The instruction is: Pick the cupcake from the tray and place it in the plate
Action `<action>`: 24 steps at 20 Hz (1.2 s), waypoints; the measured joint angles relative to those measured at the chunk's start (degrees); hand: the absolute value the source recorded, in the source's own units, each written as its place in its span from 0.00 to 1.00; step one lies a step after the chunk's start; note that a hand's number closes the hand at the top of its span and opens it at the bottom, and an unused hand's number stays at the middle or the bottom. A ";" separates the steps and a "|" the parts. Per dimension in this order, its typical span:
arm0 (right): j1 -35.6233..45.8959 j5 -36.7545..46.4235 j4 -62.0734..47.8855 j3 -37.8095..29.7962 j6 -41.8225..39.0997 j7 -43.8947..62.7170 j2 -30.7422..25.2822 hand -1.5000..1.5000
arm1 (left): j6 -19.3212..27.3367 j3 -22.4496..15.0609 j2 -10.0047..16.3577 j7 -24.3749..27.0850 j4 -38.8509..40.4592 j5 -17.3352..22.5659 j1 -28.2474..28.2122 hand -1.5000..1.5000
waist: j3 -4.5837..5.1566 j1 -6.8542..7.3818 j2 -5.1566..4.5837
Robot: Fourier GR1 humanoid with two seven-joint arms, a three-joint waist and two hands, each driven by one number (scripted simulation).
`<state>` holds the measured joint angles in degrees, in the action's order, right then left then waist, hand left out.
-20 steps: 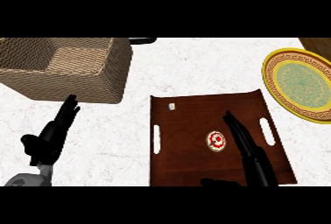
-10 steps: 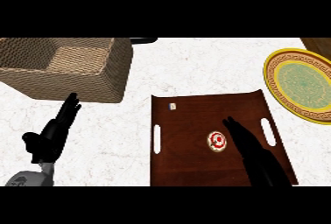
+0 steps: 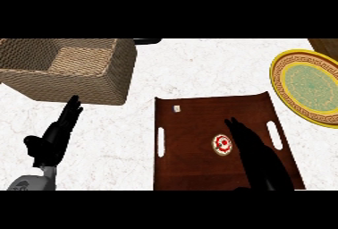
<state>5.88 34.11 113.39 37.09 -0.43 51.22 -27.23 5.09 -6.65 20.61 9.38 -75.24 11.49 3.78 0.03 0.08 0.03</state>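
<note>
1. Right hand (image 3: 254, 150) - fingers straight, together - lies over the tray (image 3: 191, 120).
2. Cupcake (image 3: 223, 145) sits on the tray, just left of those fingers.
3. Plate (image 3: 310, 87) stands apart on the desk (image 3: 198, 67), to the upper right.
4. Left hand (image 3: 56, 134) rests open at the left.

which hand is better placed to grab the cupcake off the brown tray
Right. The black right hand is over the dark brown wooden tray, beside the small red-and-white cupcake, and the round gold-rimmed green plate lies on that side. The black left hand is off the tray, by the woven basket.
</note>
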 measured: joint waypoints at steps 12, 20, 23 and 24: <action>2.92 3.94 -13.28 -6.09 -7.21 -5.86 8.41 0.00 | -2.18 2.80 -2.79 -1.33 -1.96 -3.51 -1.18 0.50 | -0.02 0.10 -0.02; 2.42 9.07 -22.44 -9.40 -6.26 -12.30 11.92 1.00 | -4.78 5.67 -3.51 -1.40 -0.21 -4.93 -0.15 0.50 | -0.03 0.01 -0.03; 2.30 8.47 -24.43 -9.70 -7.62 -15.95 12.40 1.00 | -4.86 5.86 -4.34 -0.85 -0.15 -5.64 -0.23 0.50 | 0.01 0.01 0.01; 2.86 8.78 -25.76 -9.86 -7.59 -17.10 13.10 1.00 | -4.79 5.68 -4.70 -1.26 -0.57 -6.04 -0.22 0.50 | 0.08 0.01 0.07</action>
<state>8.75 42.90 87.63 27.23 -8.02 34.13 -14.13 0.29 -0.97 15.91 8.12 -75.81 5.46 3.56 0.10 0.09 0.10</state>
